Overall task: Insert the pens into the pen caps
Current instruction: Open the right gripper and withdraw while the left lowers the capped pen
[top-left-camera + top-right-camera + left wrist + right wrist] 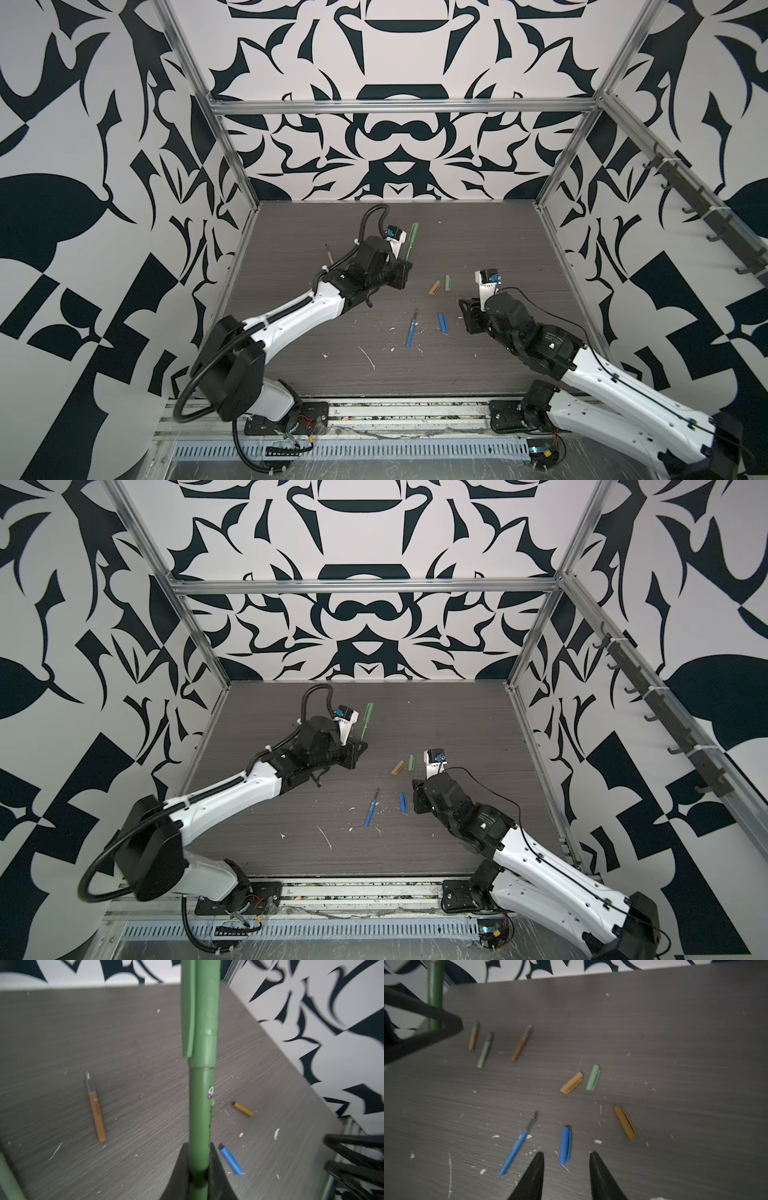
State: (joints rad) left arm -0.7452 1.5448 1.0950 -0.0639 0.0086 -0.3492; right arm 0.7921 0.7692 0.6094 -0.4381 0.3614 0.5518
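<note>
Green pen (200,1105), cap looks seated, pinched near its tail in L gripper (198,1148), sticking out past the tips. Blue pen (517,1147) beside R gripper (566,1153); blue cap (565,1140) betw its spread, empty tips. Light, stiff, prob slick: grip mid-body.

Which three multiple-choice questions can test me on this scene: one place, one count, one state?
1. Where does the blue cap lie?
A) beside the blue pen, not touching it
B) on top of it
C) standing upright on its end

2. How many caps lie loose on the table?
A) two
B) four
C) six

3. The left hand is:
A) open and empty
B) shut on the dark green pen
C) shut on the blue pen

Answers: 1 A, bare table shows between them; 2 B, the tan cap, pale green cap, orange-brown cap and blue cap; 3 B, the pen stands clamped in it.
</note>
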